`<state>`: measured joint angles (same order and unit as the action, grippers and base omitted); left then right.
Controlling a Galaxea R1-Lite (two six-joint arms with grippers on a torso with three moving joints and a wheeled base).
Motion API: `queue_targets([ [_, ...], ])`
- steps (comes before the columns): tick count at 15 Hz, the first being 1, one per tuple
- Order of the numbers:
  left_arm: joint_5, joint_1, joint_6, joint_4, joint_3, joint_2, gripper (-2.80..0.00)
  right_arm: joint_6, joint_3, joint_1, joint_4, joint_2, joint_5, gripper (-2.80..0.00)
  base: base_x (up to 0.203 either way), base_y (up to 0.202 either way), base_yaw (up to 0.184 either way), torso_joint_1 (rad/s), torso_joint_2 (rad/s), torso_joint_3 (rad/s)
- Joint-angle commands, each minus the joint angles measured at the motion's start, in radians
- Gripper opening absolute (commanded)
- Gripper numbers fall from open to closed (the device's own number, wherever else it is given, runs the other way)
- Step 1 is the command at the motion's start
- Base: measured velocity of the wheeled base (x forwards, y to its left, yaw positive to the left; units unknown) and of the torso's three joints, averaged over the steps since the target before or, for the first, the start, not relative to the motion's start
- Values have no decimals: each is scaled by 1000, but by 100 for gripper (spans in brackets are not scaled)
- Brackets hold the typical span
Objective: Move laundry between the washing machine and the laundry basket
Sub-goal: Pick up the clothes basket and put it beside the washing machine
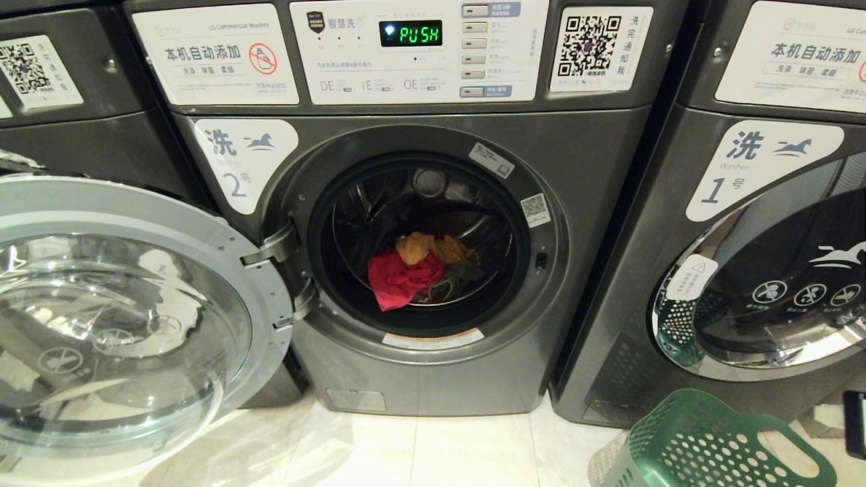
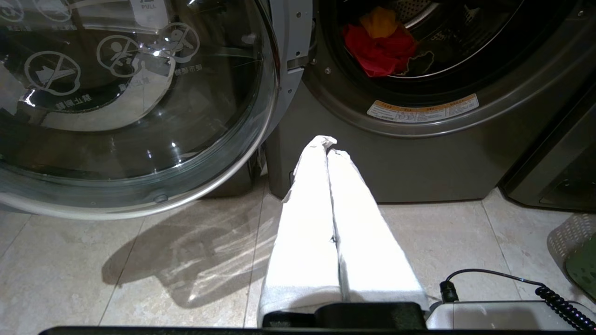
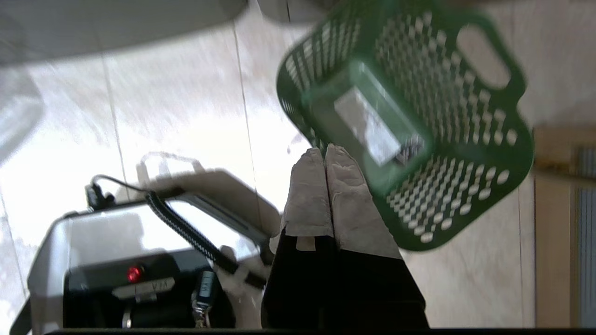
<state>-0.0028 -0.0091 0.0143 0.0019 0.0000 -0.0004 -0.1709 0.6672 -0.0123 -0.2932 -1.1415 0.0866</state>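
The washing machine [image 1: 406, 223], a dark grey front-loader with a white label marked "2", is standing on the pale tiled floor with its chrome-ringed round glass door [image 1: 115, 325] hanging wide open to the left of the drum opening. Its green display is reading "PUSH". The laundry [image 1: 423, 270] is lying in a small heap at the bottom of the drum: a bright red-pink piece is sitting in front, a mustard-orange piece is resting behind and above it, and a dark grey-olive piece is lying just beside them on the right. The laundry basket [image 1: 703, 443], green plastic with round holes and cut-out handles, is standing on the floor to the machine's right, showing a white sticker inside.
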Motion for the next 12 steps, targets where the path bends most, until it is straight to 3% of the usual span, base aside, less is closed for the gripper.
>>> queue_targets([
  [1, 0, 0, 0, 0, 0, 0, -280, -24, 4, -3, 30, -347, 5, -280, 0, 0, 0, 0, 0, 0],
  [3, 0, 0, 0, 0, 0, 0, -280, -55, -37, -4, 117, -487, 7, -280, 0, 0, 0, 0, 0, 0],
  [6, 0, 0, 0, 0, 0, 0, -280, -70, -120, -4, 350, -684, -4, -280, 0, 0, 0, 0, 0, 0],
  [7, 0, 0, 0, 0, 0, 0, -280, -65, -139, -5, 424, -739, -16, 0, 0, 0, 0, 0, 0, 0],
  [9, 0, 0, 0, 0, 0, 0, -280, -8, -140, -11, 488, -815, -33, 0, 0, 0, 0, 0, 0, 0],
  [12, 0, 0, 0, 0, 0, 0, -280, 226, -120, -34, 531, -890, -43, 0, 0, 0, 0, 0, 0, 0],
])
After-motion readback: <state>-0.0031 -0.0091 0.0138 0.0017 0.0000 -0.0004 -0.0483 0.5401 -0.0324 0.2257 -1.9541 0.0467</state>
